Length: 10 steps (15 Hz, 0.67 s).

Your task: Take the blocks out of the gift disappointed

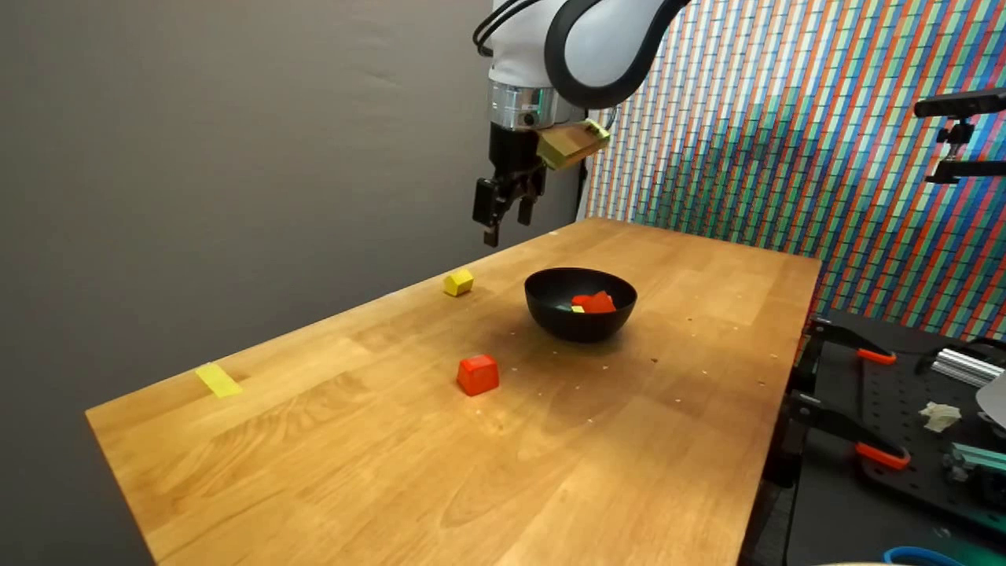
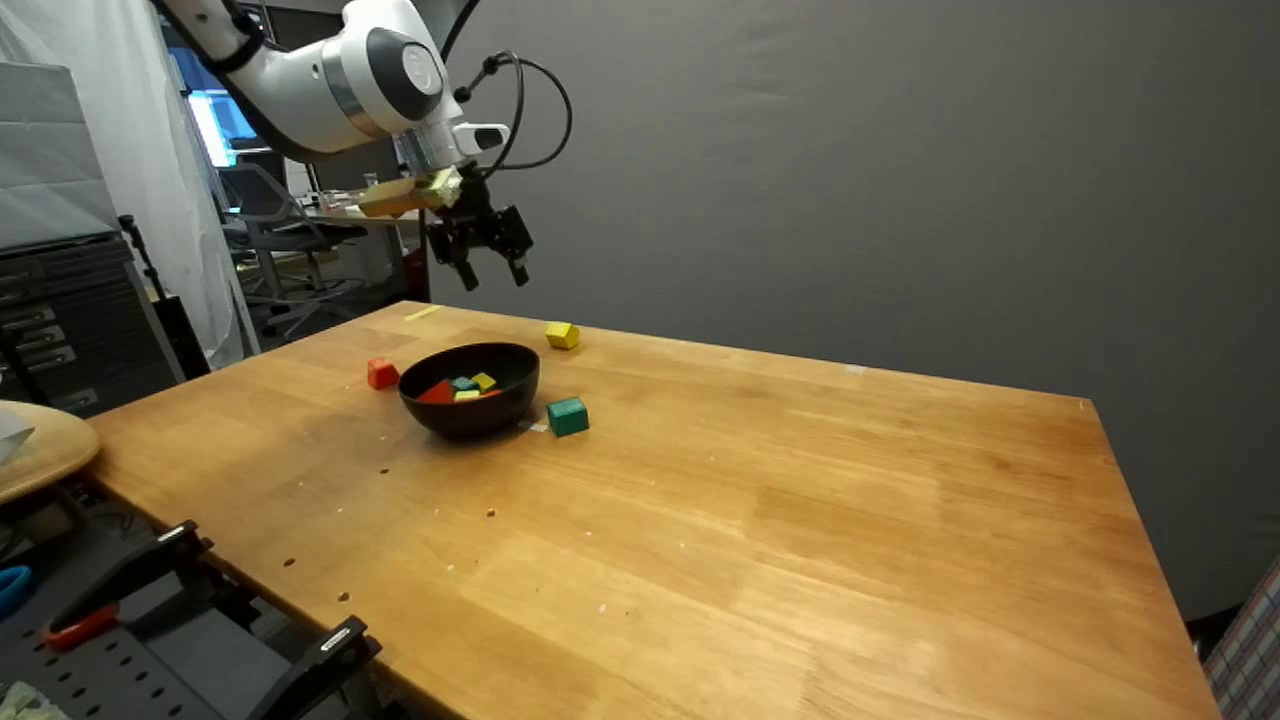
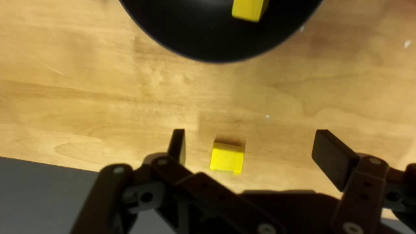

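The gift disappointed is a black bowl (image 1: 578, 326) on the wooden table, cut by the top edge of the wrist view. Red blocks (image 2: 437, 392) and yellow and green ones lie inside it; one yellow block (image 3: 247, 9) shows there from above. Outside, a yellow block (image 1: 458, 284) sits near the table's wall-side edge, a red-orange block (image 1: 478, 376) stands apart, and a green block (image 2: 568, 417) rests beside the bowl. My gripper (image 1: 508, 226) hangs well above the table, its fingers wide apart with nothing held. Seen from the wrist, the loose yellow block appears between them, far below.
A yellow tape strip (image 1: 218, 380) is stuck to the table (image 1: 377, 472) near its edge. A grey wall (image 2: 850, 200) runs along that side. Black clamps with orange-red tips (image 1: 880, 454) grip a dark side surface beside the opposite edge.
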Each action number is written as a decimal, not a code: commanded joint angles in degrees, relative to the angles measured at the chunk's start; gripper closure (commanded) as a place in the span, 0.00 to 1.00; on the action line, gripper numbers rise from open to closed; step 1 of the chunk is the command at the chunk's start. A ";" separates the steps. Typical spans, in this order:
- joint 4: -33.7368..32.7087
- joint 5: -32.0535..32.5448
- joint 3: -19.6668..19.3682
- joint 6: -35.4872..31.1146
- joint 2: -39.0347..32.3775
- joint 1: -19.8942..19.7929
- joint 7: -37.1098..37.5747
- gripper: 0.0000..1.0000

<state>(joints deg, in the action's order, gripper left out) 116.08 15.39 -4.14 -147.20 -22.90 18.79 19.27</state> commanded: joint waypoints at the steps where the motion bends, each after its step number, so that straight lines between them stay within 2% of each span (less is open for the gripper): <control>1: 10.21 -4.34 5.01 2.22 8.91 -5.35 -8.76 0.00; 3: 12.24 -6.60 6.47 2.07 9.24 -7.06 -10.92 0.00; 5: 13.03 -4.24 5.81 1.83 7.90 -6.87 -8.48 0.00; 10: 12.95 -4.88 5.91 1.52 4.08 -7.35 -8.71 0.00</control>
<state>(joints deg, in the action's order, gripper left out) 129.50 11.06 0.80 -145.28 -17.54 12.66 11.35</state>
